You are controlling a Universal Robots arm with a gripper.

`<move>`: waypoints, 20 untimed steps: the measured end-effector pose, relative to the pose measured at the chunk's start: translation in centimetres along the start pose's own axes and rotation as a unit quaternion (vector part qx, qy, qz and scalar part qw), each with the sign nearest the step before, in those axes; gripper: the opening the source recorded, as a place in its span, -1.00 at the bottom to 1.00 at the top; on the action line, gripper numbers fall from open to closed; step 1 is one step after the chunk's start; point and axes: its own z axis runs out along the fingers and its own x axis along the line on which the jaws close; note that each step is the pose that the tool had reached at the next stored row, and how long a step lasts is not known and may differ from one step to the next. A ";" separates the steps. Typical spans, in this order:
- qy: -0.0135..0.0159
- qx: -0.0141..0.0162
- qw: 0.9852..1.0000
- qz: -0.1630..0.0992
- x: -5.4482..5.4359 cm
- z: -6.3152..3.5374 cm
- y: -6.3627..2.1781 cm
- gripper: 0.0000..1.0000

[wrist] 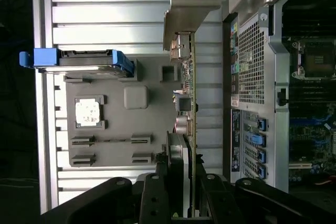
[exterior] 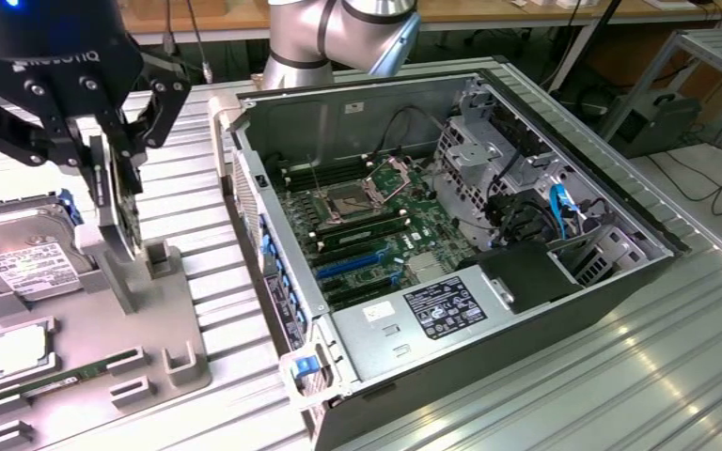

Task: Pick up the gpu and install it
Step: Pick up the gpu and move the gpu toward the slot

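While the fingers (exterior: 86, 146) clamp the gpu (exterior: 117, 207) edge-up over the grey fixture (exterior: 148, 319), hard drive (exterior: 29, 258), CPU (exterior: 20, 349) and RAM stick (exterior: 79, 376) lie alongside; open PC case (exterior: 462, 216) stands just beside.

Gripper (wrist: 182, 182) clamps the gpu (wrist: 186, 98) edge-on over the grey fixture tray (wrist: 136, 129), silver bracket (wrist: 184, 3) at the far end. Tray carries a hard drive in a blue caddy (wrist: 79, 59), cpu chip (wrist: 87, 112) and ram stick (wrist: 113, 140). Open pc case (wrist: 252, 66) sits just beside, with blue slot tabs (wrist: 257, 145) and cpu socket (wrist: 315, 56) visible
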 end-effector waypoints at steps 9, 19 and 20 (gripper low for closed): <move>0.000 -0.001 1.000 -0.001 -0.1 -2.47 0.08 -0.44; 0.000 -0.001 1.000 -0.002 -0.5 -2.68 0.10 -0.44; 0.000 -0.001 1.000 -0.002 -0.7 -2.68 0.11 -0.44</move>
